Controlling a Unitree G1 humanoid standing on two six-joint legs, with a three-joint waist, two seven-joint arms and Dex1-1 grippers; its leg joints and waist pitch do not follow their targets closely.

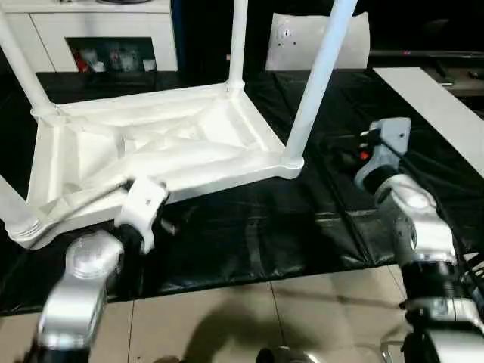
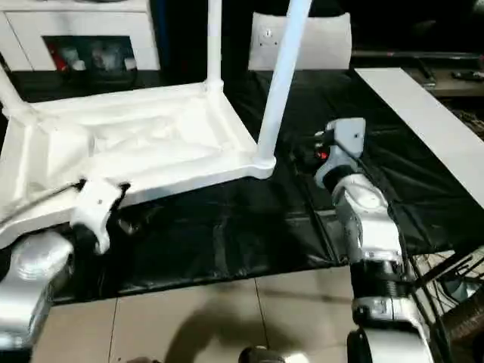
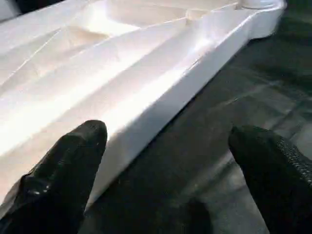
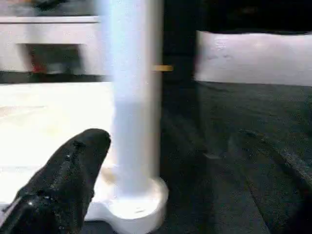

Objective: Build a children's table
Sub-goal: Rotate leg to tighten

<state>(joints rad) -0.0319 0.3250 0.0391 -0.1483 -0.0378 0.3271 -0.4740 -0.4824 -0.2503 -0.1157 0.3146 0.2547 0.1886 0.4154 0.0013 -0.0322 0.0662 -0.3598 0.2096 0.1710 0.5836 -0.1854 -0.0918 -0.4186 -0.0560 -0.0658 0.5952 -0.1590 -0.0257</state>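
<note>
The white plastic rectangular tabletop point(image 1: 159, 147) lies upside down on the black sheet point(image 1: 249, 227) that covers the table, its ribbed underside facing up and long white tube legs standing in its round corner sockets. The leg at the near right corner point(image 1: 318, 79) rises out of its socket, and another point(image 1: 237, 41) stands at the far right corner; the two on the left side are cut off by the frame edge. The left tool point(image 3: 168, 161) hovers at the tabletop's near long edge with its black fingers point(image 3: 63, 170) spread apart, one seemingly just over the rim, holding nothing. The right tool point(image 1: 382, 140) sits just beside the near right leg, fingers apart and empty. A flat white board point(image 1: 446, 113) lies well to the right.
</note>
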